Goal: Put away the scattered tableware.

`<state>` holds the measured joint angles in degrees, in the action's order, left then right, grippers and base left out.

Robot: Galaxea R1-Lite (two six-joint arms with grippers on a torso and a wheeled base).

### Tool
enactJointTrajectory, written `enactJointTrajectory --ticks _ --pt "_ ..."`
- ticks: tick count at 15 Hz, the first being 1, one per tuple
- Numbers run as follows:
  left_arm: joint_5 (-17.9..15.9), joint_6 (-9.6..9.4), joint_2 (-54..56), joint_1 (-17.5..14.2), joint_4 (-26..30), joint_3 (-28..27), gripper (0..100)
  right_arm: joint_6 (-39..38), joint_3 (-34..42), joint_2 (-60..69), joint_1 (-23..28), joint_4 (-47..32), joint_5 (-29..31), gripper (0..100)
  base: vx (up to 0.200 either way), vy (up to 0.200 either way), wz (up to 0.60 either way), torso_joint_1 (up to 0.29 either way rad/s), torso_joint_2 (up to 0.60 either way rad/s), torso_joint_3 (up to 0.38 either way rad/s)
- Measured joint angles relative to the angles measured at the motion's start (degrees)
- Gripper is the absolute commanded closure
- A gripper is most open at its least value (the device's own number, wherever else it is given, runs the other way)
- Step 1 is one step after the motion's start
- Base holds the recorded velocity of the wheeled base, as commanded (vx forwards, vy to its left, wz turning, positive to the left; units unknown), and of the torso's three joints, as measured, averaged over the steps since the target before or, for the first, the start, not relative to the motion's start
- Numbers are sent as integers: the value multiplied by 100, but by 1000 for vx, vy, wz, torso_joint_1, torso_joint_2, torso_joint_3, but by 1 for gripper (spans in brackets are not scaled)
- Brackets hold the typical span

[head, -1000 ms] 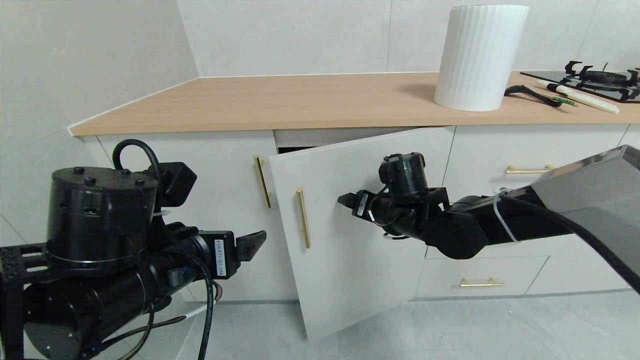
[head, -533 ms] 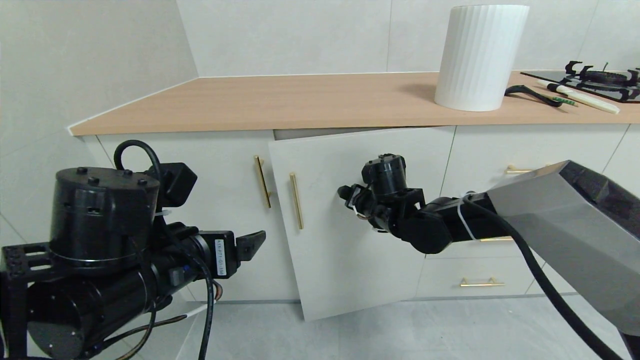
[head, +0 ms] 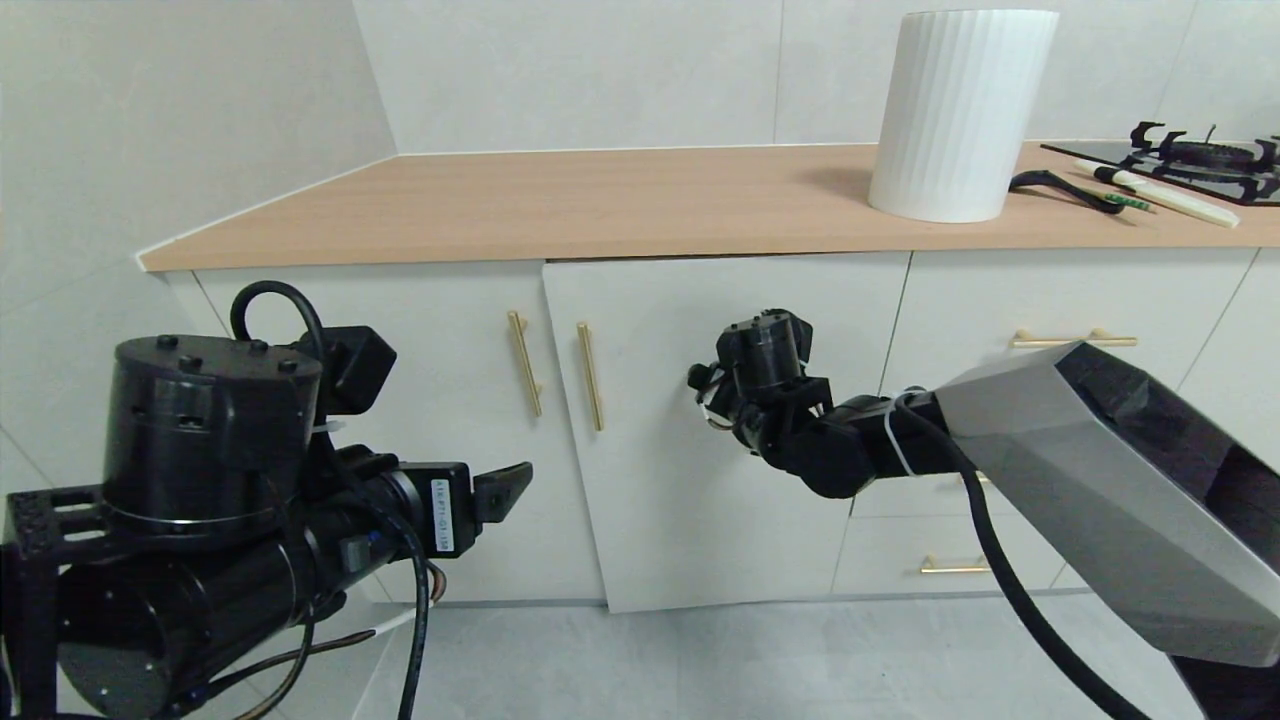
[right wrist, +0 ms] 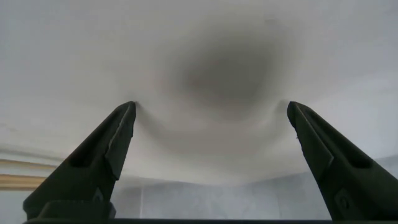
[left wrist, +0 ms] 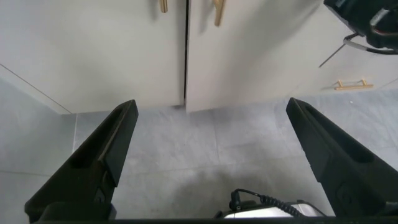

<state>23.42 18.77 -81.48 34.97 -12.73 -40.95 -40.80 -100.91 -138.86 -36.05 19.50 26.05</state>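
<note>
The white cabinet door (head: pixel 690 500) under the wooden counter (head: pixel 560 205) is nearly shut but still slightly ajar. My right gripper (head: pixel 700 385) is open and its fingertips press flat on the door panel (right wrist: pixel 211 50), to the right of the gold handle (head: pixel 590 375). My left gripper (head: pixel 505 490) hangs open and empty, low at the left in front of the cabinets, looking down at the grey floor (left wrist: pixel 205 162). A black spoon (head: pixel 1065 188) and a white-handled utensil (head: pixel 1165 195) lie on the counter at the far right.
A tall white ribbed container (head: pixel 955 110) stands on the counter next to the utensils. A black stove grate (head: pixel 1200 155) sits at the far right. Drawers with gold handles (head: pixel 1070 340) lie right of the door. The left cabinet door has its own handle (head: pixel 523 362).
The right gripper pushed the half-open cabinet door inward until it was almost shut. The right arm stretched forward with it. The left arm stayed still.
</note>
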Motion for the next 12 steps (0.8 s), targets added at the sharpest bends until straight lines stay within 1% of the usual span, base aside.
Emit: enactJointTrajectory --ticks 5,6,10,12 --pt "-5 2 -7 0 1 -1 0 9 -708 -408 107 -410 503 0 0 0 0 0 0 0" --pt "-5 0 -7 0 4 -1 0 7 -785 -468 118 -416 512 0 0 0 0 0 0 0" --pt "-5 0 -7 0 1 -1 0 2 -794 -505 135 -380 521 0 0 0 0 0 0 0" --pt "-2 0 -18 0 0 -1 0 -9 -517 -384 111 -372 411 0 0 0 0 0 0 0"
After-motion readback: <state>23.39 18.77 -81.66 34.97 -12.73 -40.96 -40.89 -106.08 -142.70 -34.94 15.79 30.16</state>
